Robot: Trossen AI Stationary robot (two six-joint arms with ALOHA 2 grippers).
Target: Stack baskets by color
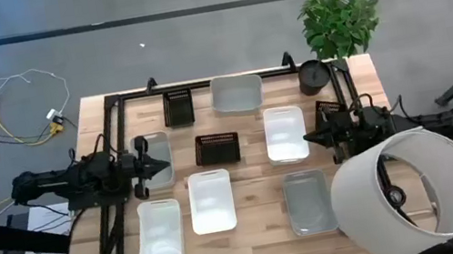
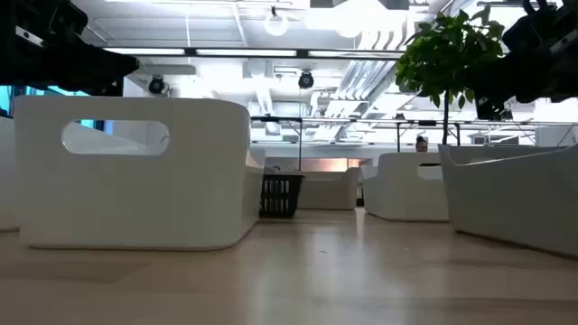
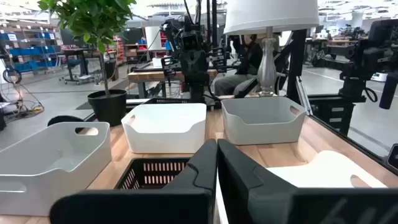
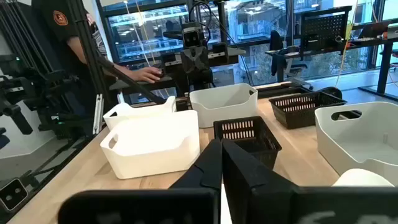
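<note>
Hovering at the table's left side, left gripper [image 1: 163,163] is seen with jaws pressed together, nothing held, above a grey basket [image 1: 154,160] | right gripper [image 1: 310,138] closed and empty, tip at the right edge of a white basket [image 1: 286,134] | black mesh basket [image 1: 217,148] lies between both tips, untouched | no legible writing seen

- Nine small baskets sit upright and apart, unstacked, across the wooden bench [image 1: 255,242].
- Three black mesh baskets: one at the far edge [image 1: 178,106], one mid-bench [image 1: 217,148], one by the right edge [image 1: 329,113].
- White baskets: near-left [image 1: 159,231], near-centre [image 1: 211,201], right of centre [image 1: 286,133].
- Grey baskets: far centre [image 1: 237,93], left [image 1: 154,158], near-right [image 1: 308,202].
</note>
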